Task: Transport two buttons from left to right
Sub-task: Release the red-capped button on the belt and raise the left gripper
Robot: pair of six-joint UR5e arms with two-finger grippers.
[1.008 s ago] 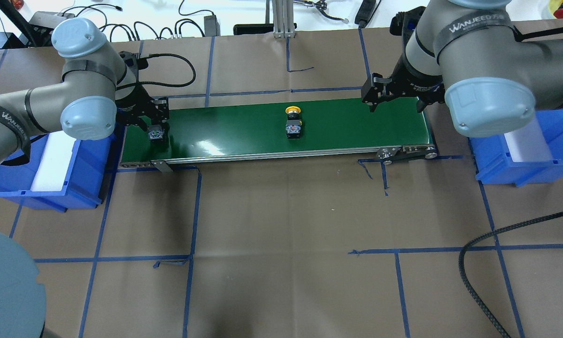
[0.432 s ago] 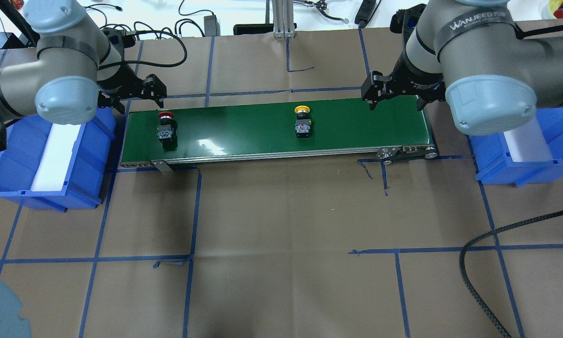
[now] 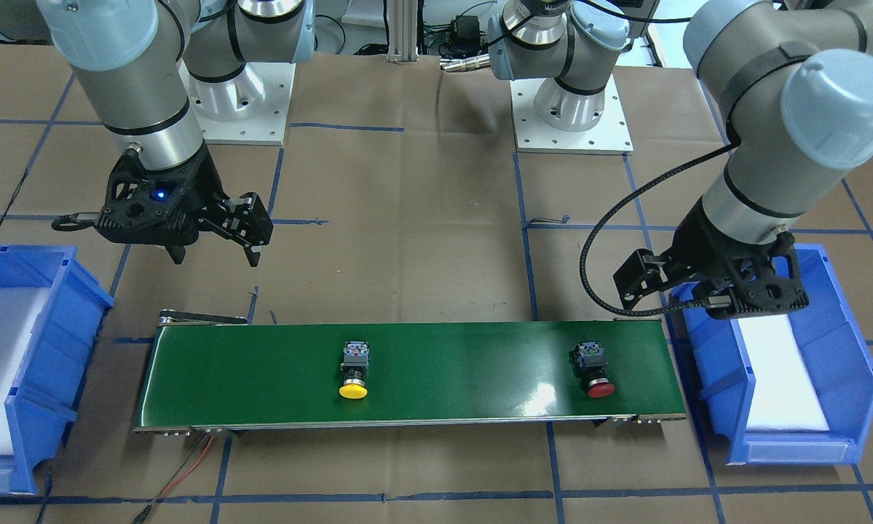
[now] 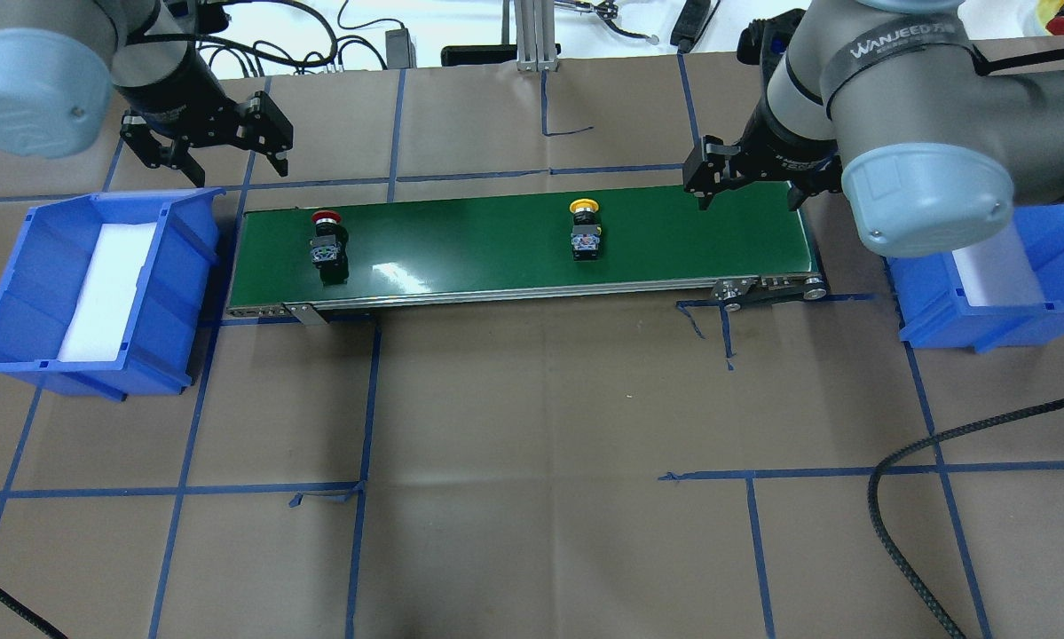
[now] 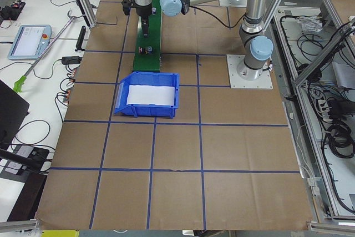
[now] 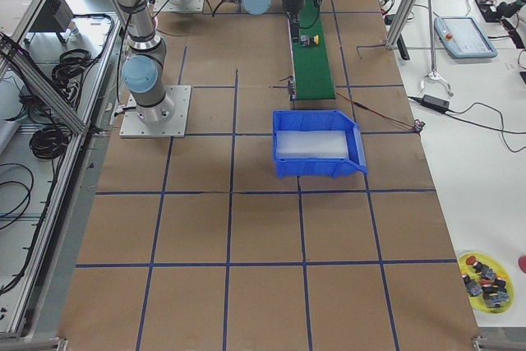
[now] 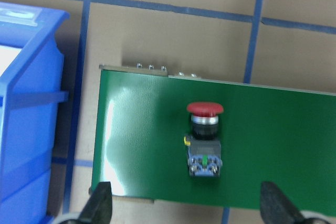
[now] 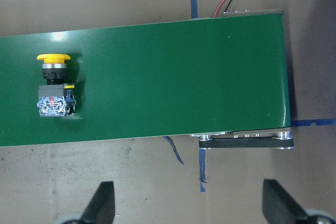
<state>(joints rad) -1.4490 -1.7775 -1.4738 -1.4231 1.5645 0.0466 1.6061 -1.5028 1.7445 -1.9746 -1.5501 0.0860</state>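
The red-capped button (image 4: 327, 245) lies on its side at the left end of the green conveyor belt (image 4: 478, 253). It also shows in the left wrist view (image 7: 205, 142) and the front view (image 3: 593, 370). The yellow-capped button (image 4: 585, 234) lies near the belt's middle, also in the right wrist view (image 8: 53, 86) and front view (image 3: 354, 370). My left gripper (image 4: 239, 171) is open and empty, above and behind the belt's left end. My right gripper (image 4: 749, 202) is open and empty, hovering over the belt's right end, well right of the yellow button.
A blue bin with white foam (image 4: 17, 293) stands off the belt's left end. Another blue bin (image 4: 1060, 257) stands off the right end, partly under my right arm. A black cable (image 4: 904, 497) hangs above the brown paper at front right.
My left gripper has let go of the red button, opened, and pulled up and back from the belt. Both buttons have shifted rightward along the belt. My right arm has not moved.
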